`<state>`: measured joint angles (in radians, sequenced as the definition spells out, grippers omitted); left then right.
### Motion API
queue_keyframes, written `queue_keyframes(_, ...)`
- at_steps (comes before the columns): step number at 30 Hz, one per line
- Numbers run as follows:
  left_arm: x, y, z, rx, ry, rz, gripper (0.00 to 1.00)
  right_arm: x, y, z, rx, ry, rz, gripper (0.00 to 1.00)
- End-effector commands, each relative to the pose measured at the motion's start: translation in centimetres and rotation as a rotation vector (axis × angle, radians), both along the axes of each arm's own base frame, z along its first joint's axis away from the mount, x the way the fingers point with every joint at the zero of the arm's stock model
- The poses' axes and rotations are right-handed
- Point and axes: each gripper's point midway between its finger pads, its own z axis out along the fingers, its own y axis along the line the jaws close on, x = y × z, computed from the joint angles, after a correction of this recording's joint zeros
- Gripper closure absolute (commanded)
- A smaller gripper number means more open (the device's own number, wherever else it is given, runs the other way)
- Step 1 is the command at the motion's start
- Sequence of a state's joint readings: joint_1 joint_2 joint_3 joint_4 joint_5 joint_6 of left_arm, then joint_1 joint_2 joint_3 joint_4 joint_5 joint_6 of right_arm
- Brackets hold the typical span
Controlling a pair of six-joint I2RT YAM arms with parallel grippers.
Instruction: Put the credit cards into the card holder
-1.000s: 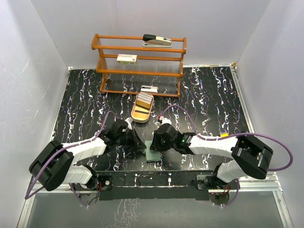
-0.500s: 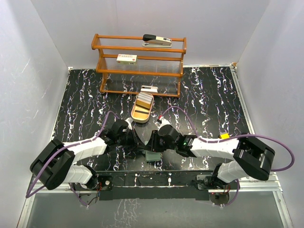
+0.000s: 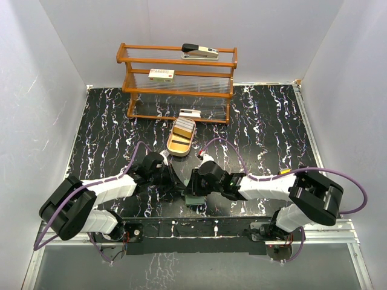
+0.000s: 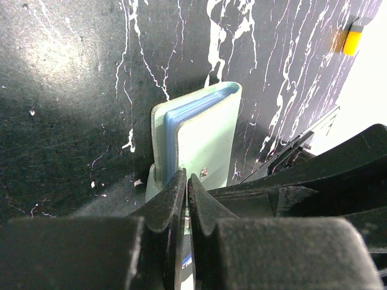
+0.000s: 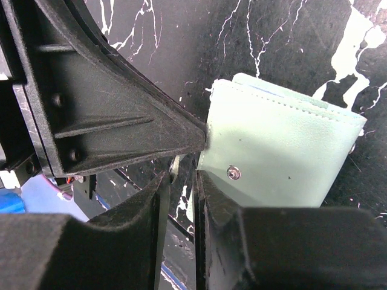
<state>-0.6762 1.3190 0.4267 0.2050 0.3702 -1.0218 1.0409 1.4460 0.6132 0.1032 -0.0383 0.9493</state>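
The left gripper [image 4: 185,181], fingers pressed together, touches the edge of the folded green wallet [image 4: 211,139] set between both grippers, the cards [image 3: 184,127] sit in a tan tray [image 3: 174,145] well behind the wallet, and the right gripper [image 5: 179,181] hovers just beside the wallet's corner, fingers barely parted, pinching anything or not I cannot tell.

tray [image 3: 175,145] between shelf [image 3: 177,92] and card holder [image 3: 193,200]

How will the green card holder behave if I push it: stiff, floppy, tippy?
Probably floppy: the card holder looks like soft stitched covers over thin blue pockets. Its covers gape, so it may splay open. Likely light, sliding easily.
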Motion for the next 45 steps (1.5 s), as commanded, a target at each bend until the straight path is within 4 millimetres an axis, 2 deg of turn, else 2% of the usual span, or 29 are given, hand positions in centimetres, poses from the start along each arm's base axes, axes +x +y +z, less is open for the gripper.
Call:
queue_keyframes(1,0.3,-0.2,0.5,-0.001,-0.015,-0.009,0.96,0.9,2.2,2.8,0.091,-0.046,0.008,0.80)
queue_keyframes(10,0.3,-0.2,0.5,-0.001,-0.014,-0.010,0.96,1.2,2.8,2.9,0.099,-0.054,0.013,0.84)
queue_keyframes(15,0.4,-0.3,0.7,-0.002,-0.017,-0.009,0.96,1.2,2.8,2.8,0.093,-0.061,0.015,1.00)
queue_keyframes(18,0.7,-0.2,1.0,0.007,-0.030,-0.006,0.93,1.1,2.4,2.4,0.069,-0.056,0.007,1.00)
queue_keyframes(26,1.7,0.0,1.1,0.069,-0.062,-0.017,0.77,0.9,1.8,1.8,0.037,-0.057,0.009,1.00)
queue_keyframes(33,1.9,-1.2,0.7,0.035,-0.071,-0.069,0.71,0.8,1.5,1.2,0.020,-0.062,0.019,1.00)
queue_keyframes(41,1.5,-0.6,-1.7,0.098,-0.020,-0.078,0.72,0.8,1.5,1.6,0.024,-0.069,0.027,1.00)
queue_keyframes(45,1.4,-0.2,-2.3,0.121,-0.006,-0.075,0.76,1.4,0.4,1.6,-0.034,-0.094,-0.003,1.00)
